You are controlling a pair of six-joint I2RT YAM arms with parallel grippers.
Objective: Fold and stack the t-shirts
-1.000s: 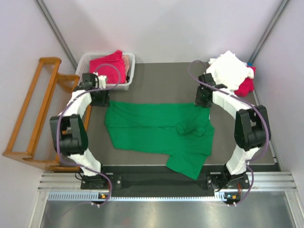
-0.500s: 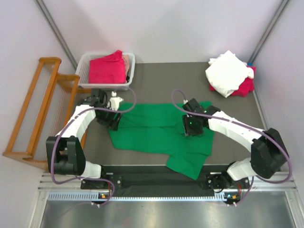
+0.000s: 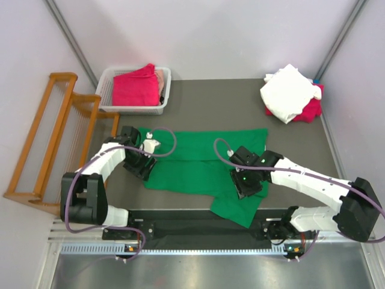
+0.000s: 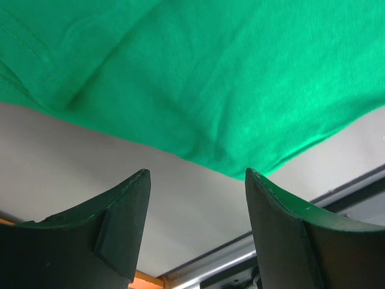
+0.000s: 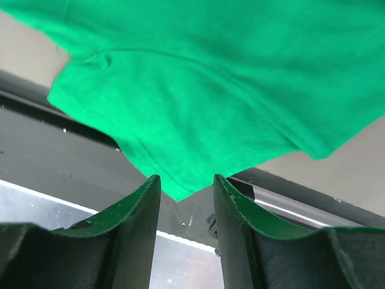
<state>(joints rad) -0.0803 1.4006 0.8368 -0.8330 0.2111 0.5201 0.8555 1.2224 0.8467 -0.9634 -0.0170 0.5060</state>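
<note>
Grey tabletop (image 3: 210, 108) fills the overhead view, with a bright green t-shirt (image 3: 198, 165) spread flat between the two tools. Only that view shows the white basket (image 3: 166, 90) holding a crimson t-shirt (image 3: 135, 87) well beyond the left tool (image 3: 143, 170). It also shows the white t-shirt (image 3: 289, 90) lying on a pinkish red one (image 3: 311, 111) well beyond the right tool (image 3: 248, 186), and the orange rack (image 3: 48, 138) outside the left arm. The wrist cameras add the jaws. The left tool's stand wide with bare tabletop between them, the shirt's hem just ahead. The right tool's stand narrow and grip nothing, with a green corner showing in the gap. Both arms are bent at the elbow, wrists tipped down at the shirt's edges.
</note>
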